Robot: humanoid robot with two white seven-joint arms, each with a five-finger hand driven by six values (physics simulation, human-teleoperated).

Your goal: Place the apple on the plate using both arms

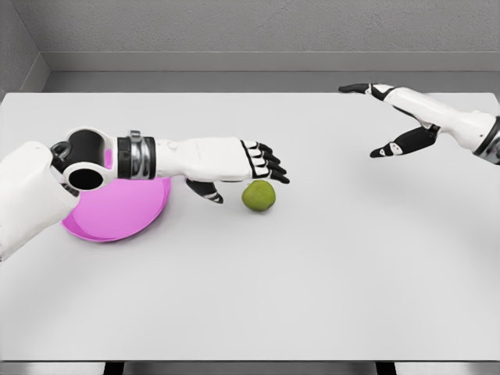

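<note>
A white table (pixel 312 273) is filling the view beneath grey walls (pixel 258 27). The left arm (pixel 156 156) is hiding much of the pink plate (pixel 117 215) near the table's left edge. The left hand (pixel 262 162) is hovering released just above the green apple (pixel 258 195); the right hand (pixel 391 117) is spreading, holding nothing, near the far right corner.

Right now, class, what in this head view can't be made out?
- Plate: its upper part, hidden behind the left arm.
- Left hand: whether it touches the apple; the fingers overlap its top.
- Right arm: cut off by the right edge, beyond the right hand.
</note>
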